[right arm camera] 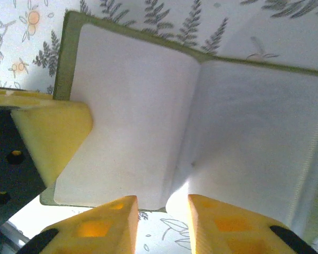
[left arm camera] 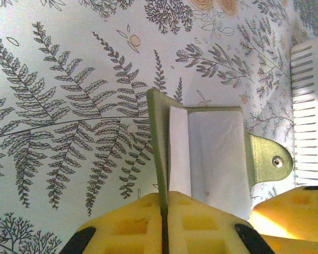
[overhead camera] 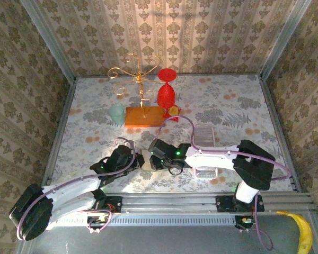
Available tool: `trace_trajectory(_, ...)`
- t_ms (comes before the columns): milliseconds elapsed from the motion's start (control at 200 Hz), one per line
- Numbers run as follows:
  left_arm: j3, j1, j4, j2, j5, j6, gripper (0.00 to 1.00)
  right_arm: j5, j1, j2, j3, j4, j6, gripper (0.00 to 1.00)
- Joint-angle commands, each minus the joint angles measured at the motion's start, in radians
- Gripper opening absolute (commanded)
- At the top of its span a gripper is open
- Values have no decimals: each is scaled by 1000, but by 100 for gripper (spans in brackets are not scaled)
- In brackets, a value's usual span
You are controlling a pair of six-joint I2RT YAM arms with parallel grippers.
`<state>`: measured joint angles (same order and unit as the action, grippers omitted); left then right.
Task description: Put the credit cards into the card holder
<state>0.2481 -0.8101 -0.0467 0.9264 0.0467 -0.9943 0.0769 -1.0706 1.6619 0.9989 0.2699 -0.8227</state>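
Observation:
The card holder is an olive-green folder with whitish-grey inner faces, lying open on the fern-print table. In the left wrist view one flap of the card holder stands on edge, and my left gripper is shut on its lower end. The other half lies flat, with a snap tab at its side. My right gripper is open at the holder's near edge, over the fold, with nothing between its fingers. I cannot tell a credit card from the pale lining. Seen from above, both grippers meet at the holder.
A white ribbed rack lies just right of the holder, and a similar pale piece lies under the right arm. At the back stand a gold wire stand on an orange base, a red goblet and a mint cup.

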Motion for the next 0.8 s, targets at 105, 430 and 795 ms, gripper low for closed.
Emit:
trace_trajectory(105,3,-1,-3,-12,2,5,6,89,0,13,-32,59,-45,38)
trace_trajectory(430,-5,-5,-1,-21,1,-1,2,120,1,55,-22,113,-61,41)
trace_trajectory(795,-10,-15,-5,-20,-4,-9,0,96,-3,79,-17,101,-55,43)
